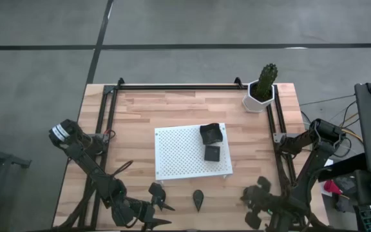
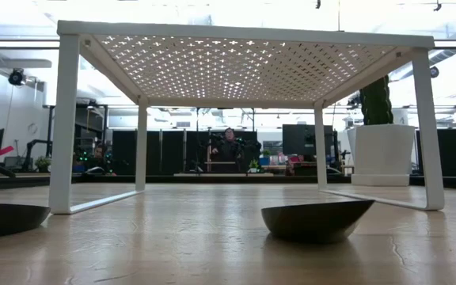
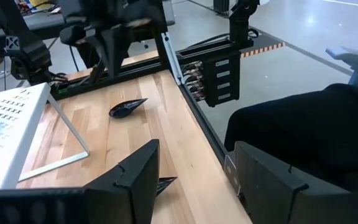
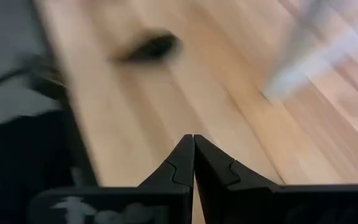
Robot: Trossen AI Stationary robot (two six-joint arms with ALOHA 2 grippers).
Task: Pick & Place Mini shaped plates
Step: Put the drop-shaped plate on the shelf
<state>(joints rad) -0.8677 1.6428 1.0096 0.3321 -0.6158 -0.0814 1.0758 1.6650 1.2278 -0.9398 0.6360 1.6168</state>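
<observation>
Two small black square dishes with raised rims [image 1: 211, 133] [image 1: 212, 153] sit on the white perforated rectangular board [image 1: 176, 154], near its far right edge; those two look placed. Left on the bare wooden table [image 1: 140, 109] are at least two black teardrop-shaped dishes. One teardrop dish [image 1: 198, 199] lies on the wood in front of the board, roughly midway between the two grippers and clear of both. Another small black leaf-shaped dish [image 3: 164, 184] lies well below the left gripper's [image 1: 161, 207] fingertips, not between them.

The left gripper's fingers [image 3: 132, 180] stand half open and hold nothing. The right gripper [image 4: 193, 146] moves well above the table at the near right corner with its fingers pressed together, tips touching, and nothing between them; the teardrop dish shows well ahead of those tips as a blurred dark shape.

So the job looks about half done: two dishes on the board, at least two to lift, neither gripped yet. A white hexagonal pot with a cactus [image 1: 261, 90] stands at the far right corner, well away from both grippers.
</observation>
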